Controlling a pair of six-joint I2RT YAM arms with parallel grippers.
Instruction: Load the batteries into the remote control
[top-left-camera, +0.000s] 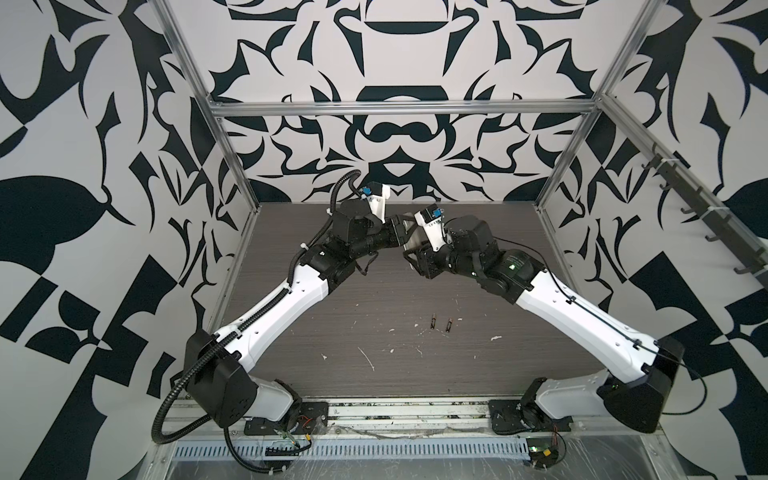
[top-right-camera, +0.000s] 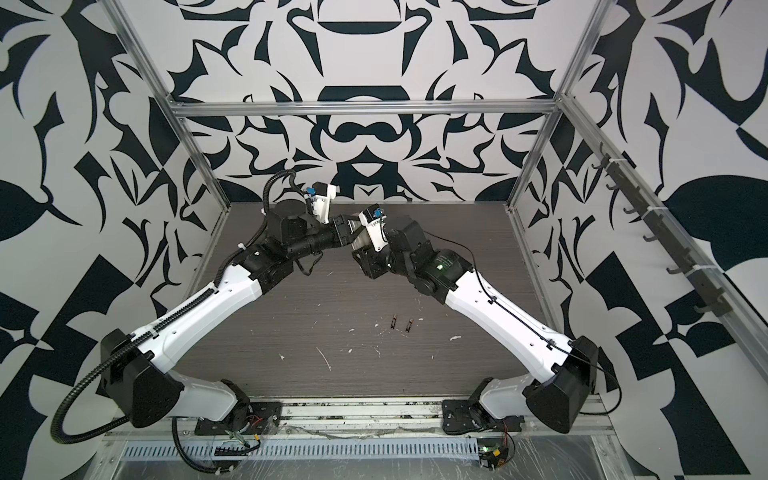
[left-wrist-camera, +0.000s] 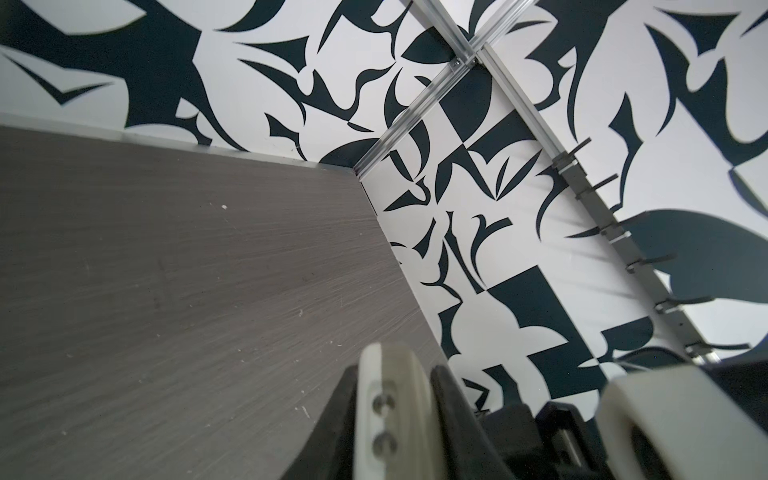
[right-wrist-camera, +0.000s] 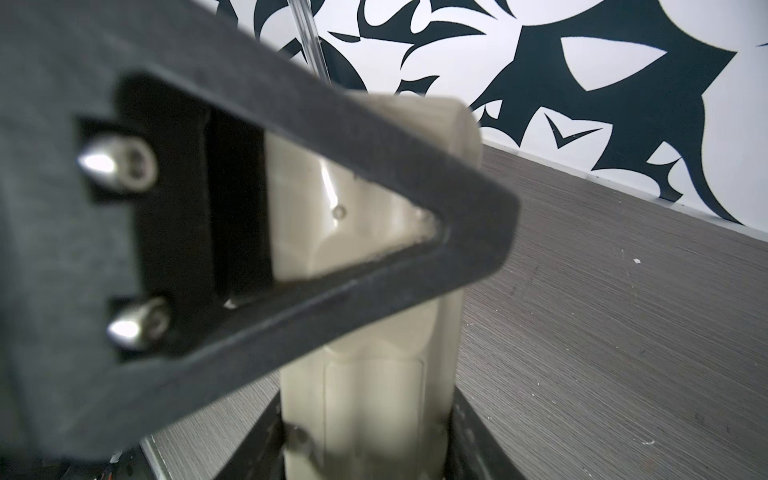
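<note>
Batteries (top-left-camera: 433, 321) lie apart from remote (right-wrist-camera: 374, 365) gripped by left tool (top-left-camera: 401, 237), right tool (right-wrist-camera: 368, 415).

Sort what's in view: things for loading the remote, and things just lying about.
For the job:
remote, held by left tool and right tool
two batteries, loose on the table

Lying about:
white flecks
hooks on the side wall
</note>
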